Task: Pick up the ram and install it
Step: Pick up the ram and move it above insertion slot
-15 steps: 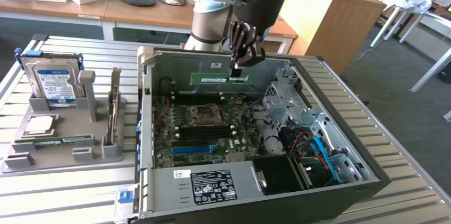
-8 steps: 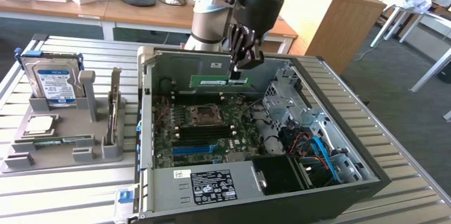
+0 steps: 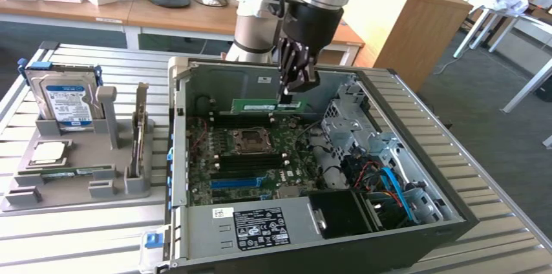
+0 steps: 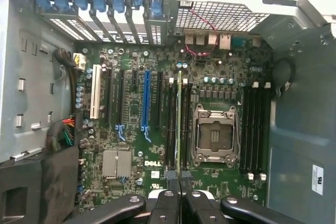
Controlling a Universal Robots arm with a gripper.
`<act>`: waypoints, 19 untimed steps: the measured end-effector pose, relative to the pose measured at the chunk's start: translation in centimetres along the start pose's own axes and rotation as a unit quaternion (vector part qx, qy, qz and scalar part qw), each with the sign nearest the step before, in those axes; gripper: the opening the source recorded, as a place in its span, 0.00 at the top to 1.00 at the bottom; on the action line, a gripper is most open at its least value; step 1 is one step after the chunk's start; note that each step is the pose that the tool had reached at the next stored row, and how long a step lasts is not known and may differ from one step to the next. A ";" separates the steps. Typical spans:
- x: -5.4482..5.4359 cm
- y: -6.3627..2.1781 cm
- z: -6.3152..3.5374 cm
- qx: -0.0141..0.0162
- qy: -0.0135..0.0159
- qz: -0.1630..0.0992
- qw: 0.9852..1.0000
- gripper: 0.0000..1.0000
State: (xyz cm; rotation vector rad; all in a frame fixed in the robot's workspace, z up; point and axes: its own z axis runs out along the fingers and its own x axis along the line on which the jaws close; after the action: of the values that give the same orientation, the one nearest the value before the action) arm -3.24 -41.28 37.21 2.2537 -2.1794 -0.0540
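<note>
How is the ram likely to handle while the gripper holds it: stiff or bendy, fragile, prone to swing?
Probably stiff: the ram juts level from the gripper without sagging. Likely light, since a pinch near one end carries it. Held off-centre, it may pivot if bumped, and so thin a board looks fragile.

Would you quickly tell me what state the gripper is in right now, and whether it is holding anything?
Gripper: closed, holding the ram by one end, inside the open computer case.
</note>
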 end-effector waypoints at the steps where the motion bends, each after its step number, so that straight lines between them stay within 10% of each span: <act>1: 0.0 0.00 0.16 0.000 0.000 0.000 1.000 0.89; 19: 0.0 -0.06 2.29 0.000 0.000 0.004 1.000 0.89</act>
State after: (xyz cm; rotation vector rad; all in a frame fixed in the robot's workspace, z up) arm -3.24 -41.28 34.93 2.2461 -2.1875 -0.0541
